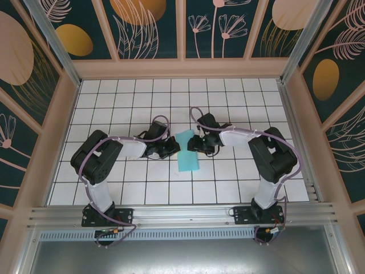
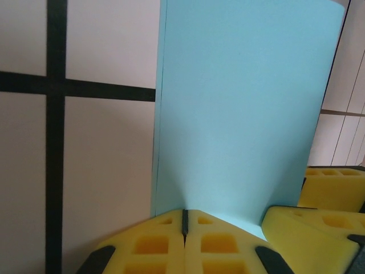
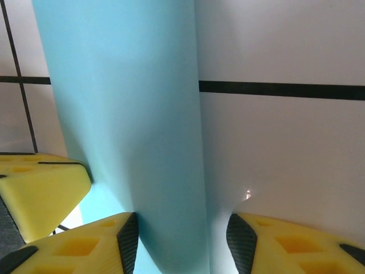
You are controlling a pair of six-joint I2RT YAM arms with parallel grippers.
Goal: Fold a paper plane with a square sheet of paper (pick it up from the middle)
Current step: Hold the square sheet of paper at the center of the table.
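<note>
Left wrist: left gripper (image 2: 184,228) pinches the paper (image 2: 245,114), seemingly mid-fold; right gripper (image 3: 182,242) spread; pressing the crease likely comes next.

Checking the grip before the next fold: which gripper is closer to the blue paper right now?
Left. The left gripper is shut on the paper's left edge, so it is in contact. The right gripper sits at the opposite edge, jaws apart around the sheet, not clamping it.

Light-blue sheet of paper (image 1: 188,157) on white, black-gridded table (image 1: 114,103).
</note>
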